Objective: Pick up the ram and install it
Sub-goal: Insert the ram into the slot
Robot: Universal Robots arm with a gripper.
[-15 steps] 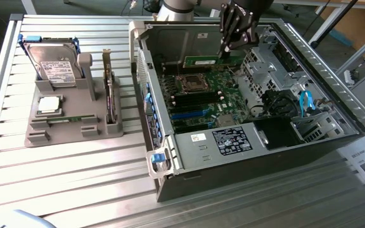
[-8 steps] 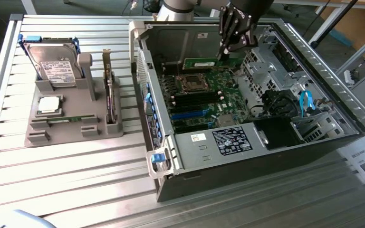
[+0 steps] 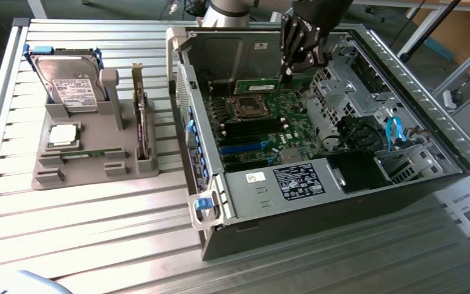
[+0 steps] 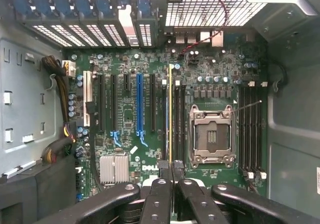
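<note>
Ram [image 4: 170,108] gripped edge-on by gripper [image 4: 171,167], over motherboard [image 4: 131,115], processor socket [image 4: 212,136] nearby

An open computer case [image 3: 317,226] lies at the exterior view's right on a metal worktop [image 3: 96,245], its motherboard [image 3: 256,125] and empty processor socket [image 3: 249,108] exposed. At that view's left, a grey holder [image 3: 88,166] carries a hard drive [image 3: 70,82], a processor chip [image 3: 63,135] and an upright expansion card [image 3: 142,122].

Long thin green ram [image 4: 170,114], on edge, clamped in the tool [image 4: 171,167], level above the motherboard [image 4: 127,116]
</note>
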